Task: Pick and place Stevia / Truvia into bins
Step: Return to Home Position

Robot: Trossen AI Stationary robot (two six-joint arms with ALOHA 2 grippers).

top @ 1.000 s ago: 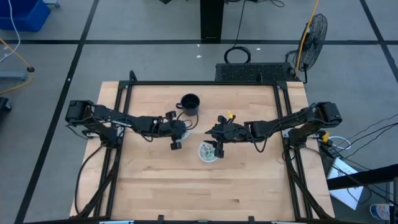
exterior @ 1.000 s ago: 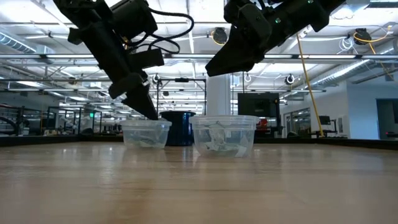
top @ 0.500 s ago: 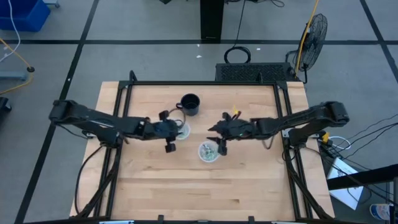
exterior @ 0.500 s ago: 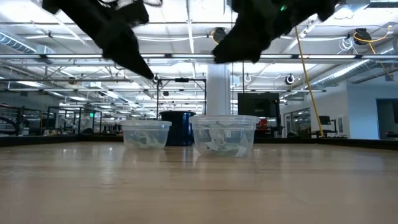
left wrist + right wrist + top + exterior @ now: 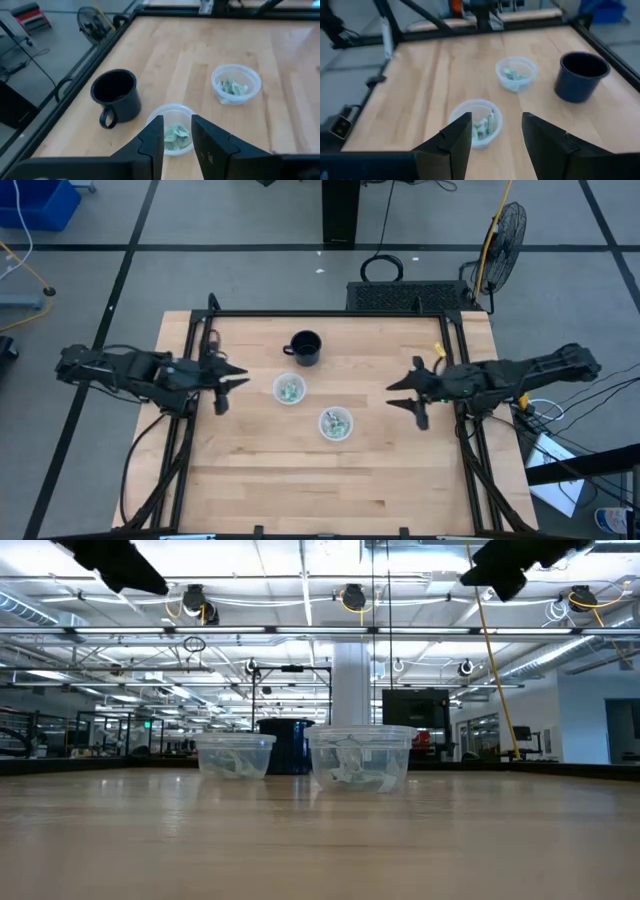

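Note:
Two clear plastic cups stand on their bases mid-table: one (image 5: 289, 389) nearer the black mug, the other (image 5: 336, 423) nearer the front. Both hold several light green and white sweetener packets (image 5: 176, 134) (image 5: 482, 123); I see no packets on the bare table. My left gripper (image 5: 232, 385) is open and empty, to the left of the cups and raised above the table. My right gripper (image 5: 405, 395) is open and empty, to their right and also raised. In the low view only the dark tips of the arms show, at the top corners.
A black mug (image 5: 305, 347) with a handle stands behind the cups toward the far edge. A black metal frame (image 5: 330, 314) runs round the table's edges. Bare wood (image 5: 330, 480) lies in front of the cups.
Both grippers have drawn away from above the cups and risen: the left toward the table's left edge, the right toward its right edge. The cups and the packets in them have stayed where they were.

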